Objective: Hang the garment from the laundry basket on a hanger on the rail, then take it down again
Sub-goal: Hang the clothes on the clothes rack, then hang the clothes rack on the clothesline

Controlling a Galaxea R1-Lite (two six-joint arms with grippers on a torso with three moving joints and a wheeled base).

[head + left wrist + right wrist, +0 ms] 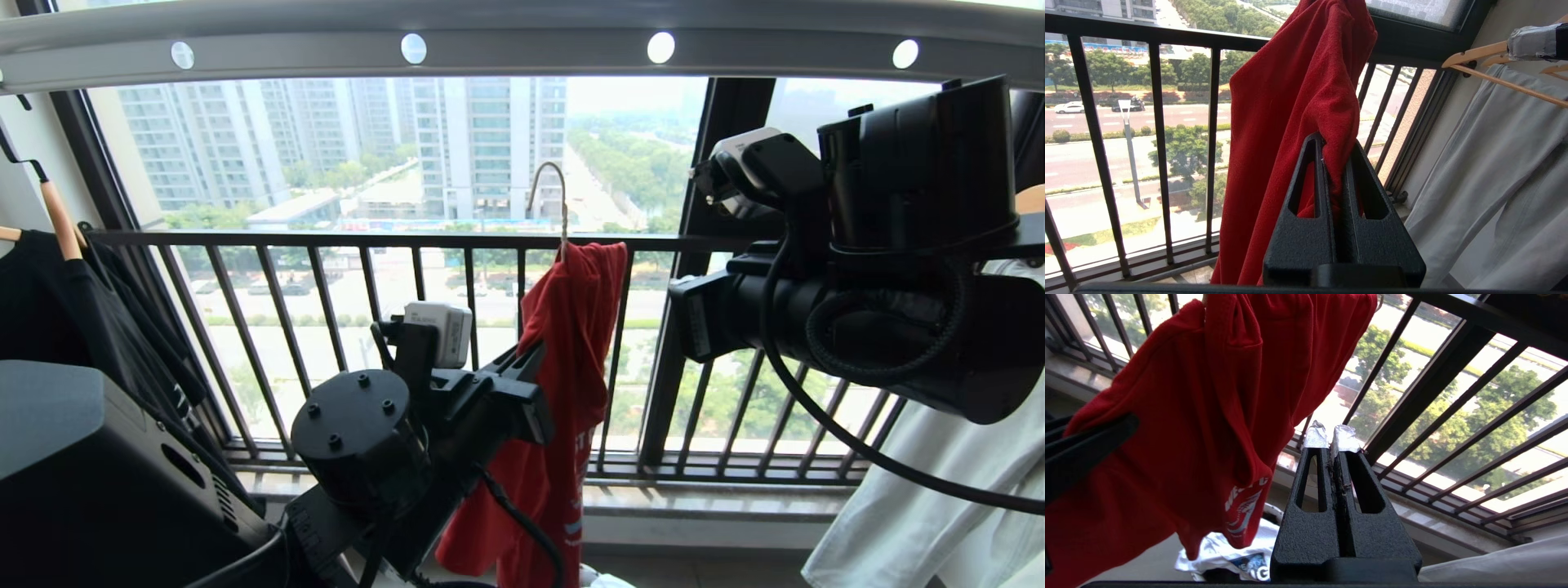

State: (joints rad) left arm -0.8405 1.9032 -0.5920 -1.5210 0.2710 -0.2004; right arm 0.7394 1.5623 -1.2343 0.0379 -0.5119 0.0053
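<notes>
The left gripper (1337, 163) pinches the red T-shirt (567, 392) on its thin cream wire hanger (555, 204) below the grey holed rail (522, 49), while the right gripper (1331, 441) is closed on nothing, so next I think the hook must go up onto the rail.

We observe strong daylight entering through the window (457, 155) — interior foreground surfaces appear dark and backlit. The rail (522, 45) curves at the frame edge — lens distortion.

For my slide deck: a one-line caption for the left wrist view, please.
Left gripper shut on the red T-shirt before the black railing.
</notes>
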